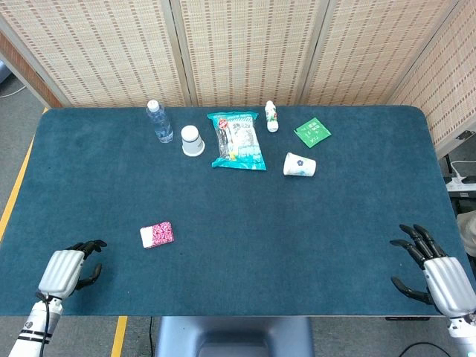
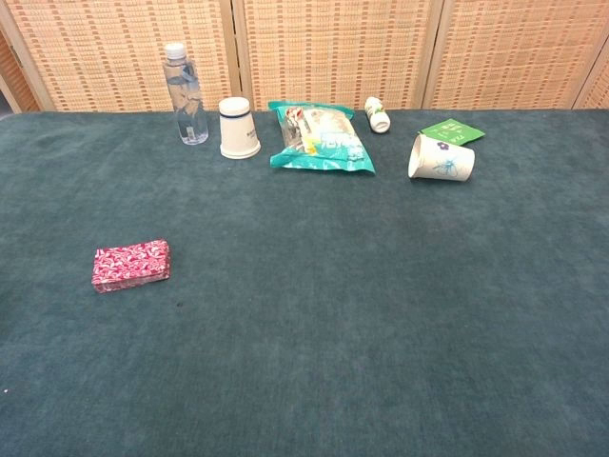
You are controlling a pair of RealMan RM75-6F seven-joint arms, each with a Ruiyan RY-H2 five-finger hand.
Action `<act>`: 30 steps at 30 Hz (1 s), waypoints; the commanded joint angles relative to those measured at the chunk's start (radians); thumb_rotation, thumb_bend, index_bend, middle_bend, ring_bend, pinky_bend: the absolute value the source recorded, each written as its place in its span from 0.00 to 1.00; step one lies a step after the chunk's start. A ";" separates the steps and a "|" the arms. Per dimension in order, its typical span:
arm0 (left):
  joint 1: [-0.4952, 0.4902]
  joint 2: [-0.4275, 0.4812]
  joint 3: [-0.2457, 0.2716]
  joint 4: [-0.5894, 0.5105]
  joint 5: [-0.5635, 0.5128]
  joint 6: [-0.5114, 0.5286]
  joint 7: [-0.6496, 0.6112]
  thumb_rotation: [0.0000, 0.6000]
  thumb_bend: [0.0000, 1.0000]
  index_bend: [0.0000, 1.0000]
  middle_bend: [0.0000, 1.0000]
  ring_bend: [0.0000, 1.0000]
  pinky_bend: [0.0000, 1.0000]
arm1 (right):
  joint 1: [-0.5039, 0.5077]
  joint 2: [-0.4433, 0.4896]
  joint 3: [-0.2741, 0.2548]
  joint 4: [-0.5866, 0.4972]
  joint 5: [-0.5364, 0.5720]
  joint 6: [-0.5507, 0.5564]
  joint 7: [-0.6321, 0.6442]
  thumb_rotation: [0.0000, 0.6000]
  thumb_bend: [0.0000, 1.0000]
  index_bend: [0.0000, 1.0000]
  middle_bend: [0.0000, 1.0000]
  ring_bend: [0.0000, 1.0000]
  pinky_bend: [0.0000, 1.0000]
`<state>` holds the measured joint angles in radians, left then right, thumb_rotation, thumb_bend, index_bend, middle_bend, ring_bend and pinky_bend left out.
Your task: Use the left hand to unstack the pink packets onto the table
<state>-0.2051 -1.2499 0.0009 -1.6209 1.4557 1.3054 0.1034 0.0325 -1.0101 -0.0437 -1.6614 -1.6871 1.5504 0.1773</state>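
Head view: the pink packets (image 1: 157, 234) lie in a stack on the left part of the table (image 1: 238, 245), toward the near edge. The left hand (image 1: 71, 270) rests at the near left corner, well apart from the packets, fingers loosely curled and holding nothing. The right hand (image 1: 435, 274) sits at the near right corner, fingers spread apart, also holding nothing. Nothing lies between the left hand and the packets. Along the far side stand a water bottle (image 1: 159, 121) and, just beside it, an upturned white cup (image 1: 192, 140). Next comes a teal snack bag (image 1: 238, 140) lying flat, then a small white bottle (image 1: 271, 116) on its side, a green sachet (image 1: 312, 132), and a paper cup (image 1: 299, 164) tipped over.

Chest view: neither hand shows. The packets (image 2: 131, 265) lie alone at the left, well apart from everything else. At the far edge, left to right: bottle (image 2: 185, 93), upturned cup (image 2: 238, 128), snack bag (image 2: 321, 137), small bottle (image 2: 378, 113), sachet (image 2: 452, 130), with the tipped cup (image 2: 442, 158) just in front of the sachet.
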 commanded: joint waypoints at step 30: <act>0.004 0.003 -0.004 0.005 -0.011 0.002 -0.013 1.00 0.45 0.31 0.38 0.39 0.55 | -0.018 -0.026 0.037 0.012 0.042 0.038 -0.057 1.00 0.34 0.84 0.71 0.65 0.76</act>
<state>-0.2008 -1.2462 -0.0033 -1.6164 1.4452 1.3076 0.0903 0.0173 -1.0331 -0.0091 -1.6494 -1.6480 1.5866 0.1231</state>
